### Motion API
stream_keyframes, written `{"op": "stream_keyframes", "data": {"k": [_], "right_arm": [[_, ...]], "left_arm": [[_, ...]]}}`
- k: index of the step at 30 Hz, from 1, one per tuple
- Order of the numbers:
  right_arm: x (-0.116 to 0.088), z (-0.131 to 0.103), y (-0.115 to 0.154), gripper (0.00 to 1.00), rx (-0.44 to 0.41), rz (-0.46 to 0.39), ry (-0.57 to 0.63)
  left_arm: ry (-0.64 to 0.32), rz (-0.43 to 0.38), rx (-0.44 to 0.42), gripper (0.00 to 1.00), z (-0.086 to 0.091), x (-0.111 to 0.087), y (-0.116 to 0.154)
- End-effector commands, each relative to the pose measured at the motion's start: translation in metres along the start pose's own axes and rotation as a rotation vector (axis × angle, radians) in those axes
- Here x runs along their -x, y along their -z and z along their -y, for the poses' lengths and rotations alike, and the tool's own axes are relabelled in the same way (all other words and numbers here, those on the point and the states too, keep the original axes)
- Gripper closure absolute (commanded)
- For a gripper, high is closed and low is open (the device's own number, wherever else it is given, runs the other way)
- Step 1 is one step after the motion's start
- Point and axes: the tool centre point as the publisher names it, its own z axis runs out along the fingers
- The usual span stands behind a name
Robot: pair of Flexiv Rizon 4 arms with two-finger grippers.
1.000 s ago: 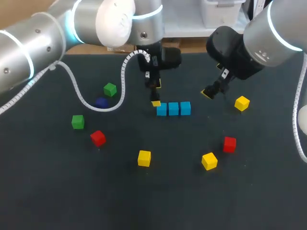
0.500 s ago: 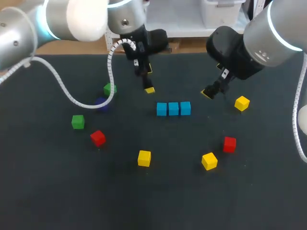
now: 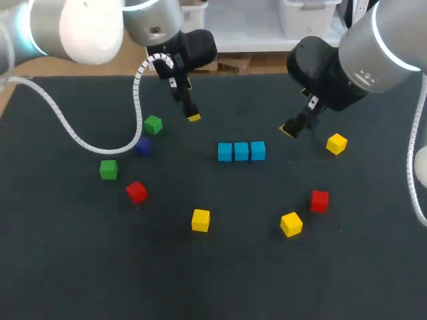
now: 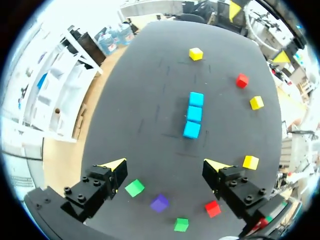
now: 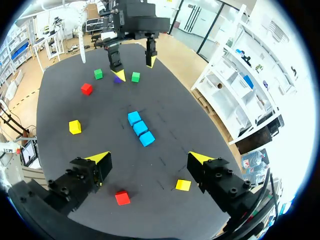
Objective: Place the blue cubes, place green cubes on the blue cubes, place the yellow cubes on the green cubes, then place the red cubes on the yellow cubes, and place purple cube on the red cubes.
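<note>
Head view: your left gripper (image 3: 189, 110), fingers spread wide and empty, has drawn back from the row of three small blue cubes (image 3: 241, 151) mid dark worktop (image 3: 253, 267) toward a small green cube (image 3: 153, 124) near its far edge. Greens look next. Your right gripper (image 3: 299, 125) hangs wide, empty.

From where I stand, the left arm (image 3: 80, 27) comes in from about ten o'clock, a white coiled cable (image 3: 136, 93) looping off it. The left gripper (image 4: 166, 165) hangs at roughly eleven o'clock, its fingers pointing down and spread wide with nothing between the yellow tips. The right arm (image 3: 380, 47) enters from two o'clock with its black wrist (image 3: 317, 70) angled down and inward, and the right gripper (image 5: 150, 158) hangs at about one o'clock, likewise spread wide and empty, up off the surface.
</note>
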Motion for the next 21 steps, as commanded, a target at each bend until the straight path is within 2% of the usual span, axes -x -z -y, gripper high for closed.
{"op": "stream_keyframes", "data": {"k": [1, 10, 21], "right_arm": [[-0.001, -0.001, 0.000, 0.00, -0.005, 0.001, -0.001], [-0.001, -0.001, 0.000, 0.00, -0.005, 0.001, -0.001], [-0.001, -0.001, 0.000, 0.00, -0.005, 0.001, -0.001]], "left_arm": [[0.030, 0.026, 0.074, 0.00, 0.000, -0.006, 0.016], [0.084, 0.102, 0.168, 0.00, -0.013, -0.005, 0.040], [0.166, 0.130, 0.274, 0.00, -0.030, -0.023, 0.068]]}}
